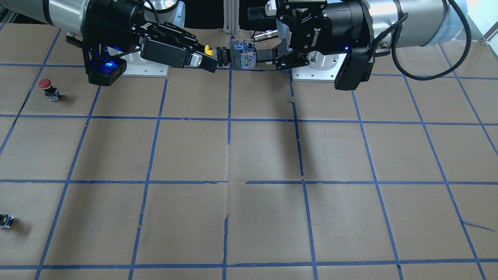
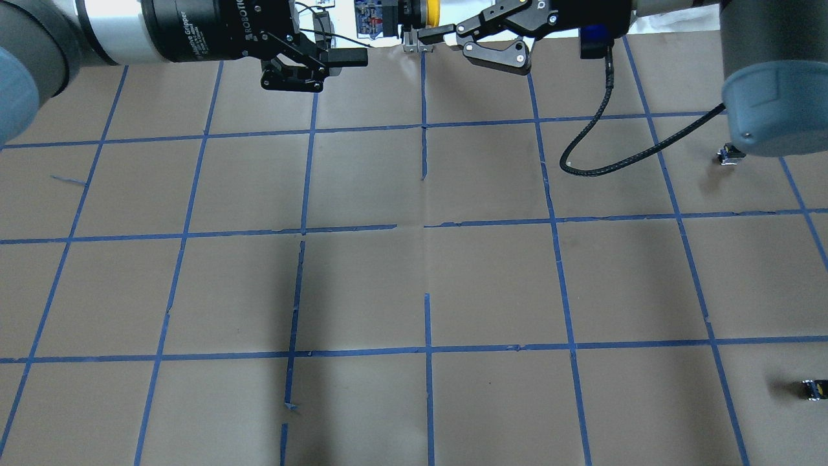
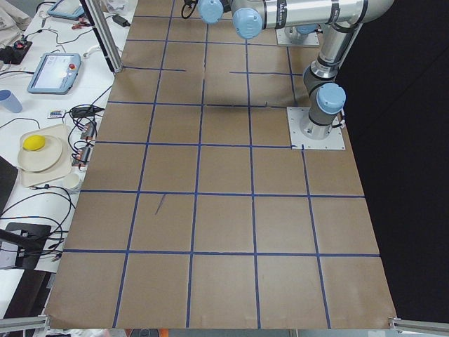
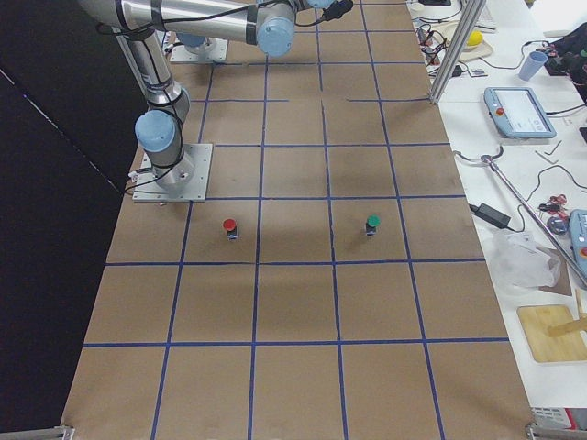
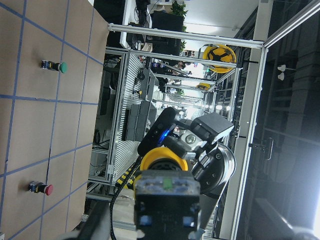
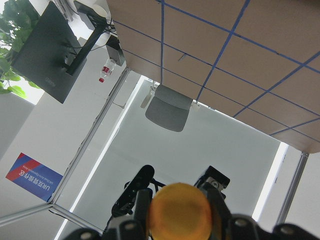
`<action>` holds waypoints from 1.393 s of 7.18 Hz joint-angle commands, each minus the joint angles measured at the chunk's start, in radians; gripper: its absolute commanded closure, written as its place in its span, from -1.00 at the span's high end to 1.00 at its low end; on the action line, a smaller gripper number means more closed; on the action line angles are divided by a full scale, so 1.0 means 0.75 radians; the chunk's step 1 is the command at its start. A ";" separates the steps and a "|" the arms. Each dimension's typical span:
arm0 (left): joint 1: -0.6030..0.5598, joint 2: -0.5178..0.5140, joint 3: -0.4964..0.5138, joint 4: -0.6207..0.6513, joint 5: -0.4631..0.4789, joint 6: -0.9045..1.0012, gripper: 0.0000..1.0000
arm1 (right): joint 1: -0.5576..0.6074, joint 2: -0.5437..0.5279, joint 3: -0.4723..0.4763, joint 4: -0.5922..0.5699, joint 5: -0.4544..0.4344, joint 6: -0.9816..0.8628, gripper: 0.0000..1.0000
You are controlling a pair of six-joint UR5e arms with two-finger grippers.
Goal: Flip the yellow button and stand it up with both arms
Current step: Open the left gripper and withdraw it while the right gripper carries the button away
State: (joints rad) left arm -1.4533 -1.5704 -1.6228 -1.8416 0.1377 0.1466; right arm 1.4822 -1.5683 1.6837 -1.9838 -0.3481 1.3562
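Exterior front-facing: small yellow mushroom-cap push button [image 1: 233, 55], grey-black block base, hangs sideways over the robot-side edge of the brown blue-gridded table [image 1: 249, 155]. Black two-finger right gripper [image 1: 210, 57]: jaws clenched on its cap. Black left gripper [image 1: 260, 58]: jaws released, spread around the base. You've got the lift and handover done; flip and standing upright are left to do.

Overhead, the top edge cuts off the button [image 2: 414, 10]. The right hand [image 1: 211, 56] hides most of its cap [image 1: 209, 49]. The left hand [image 1: 257, 55] is not gripping.
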 commanded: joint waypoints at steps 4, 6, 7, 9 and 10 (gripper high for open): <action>-0.123 -0.074 0.004 0.723 0.861 -0.617 0.99 | -0.174 0.001 0.056 0.067 -0.449 -0.644 -0.60; -0.142 -0.072 0.010 0.723 1.262 -0.615 0.99 | -0.197 -0.003 0.054 0.306 -0.912 -1.117 -0.69; -0.140 -0.070 0.018 0.723 1.404 -0.615 0.99 | -0.227 0.003 0.054 0.327 -1.058 -1.242 -0.69; -0.136 -0.082 0.024 0.703 1.731 -0.511 0.99 | -0.305 0.005 0.060 0.326 -1.367 -1.372 -0.67; -0.136 -0.070 0.026 0.686 1.800 -0.399 0.99 | -0.321 0.011 0.074 0.309 -1.510 -1.364 -0.65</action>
State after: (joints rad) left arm -1.5558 -1.6273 -1.6051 -1.3124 1.3858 -0.2406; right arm 1.2640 -1.5643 1.7303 -1.7427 -1.3323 0.3510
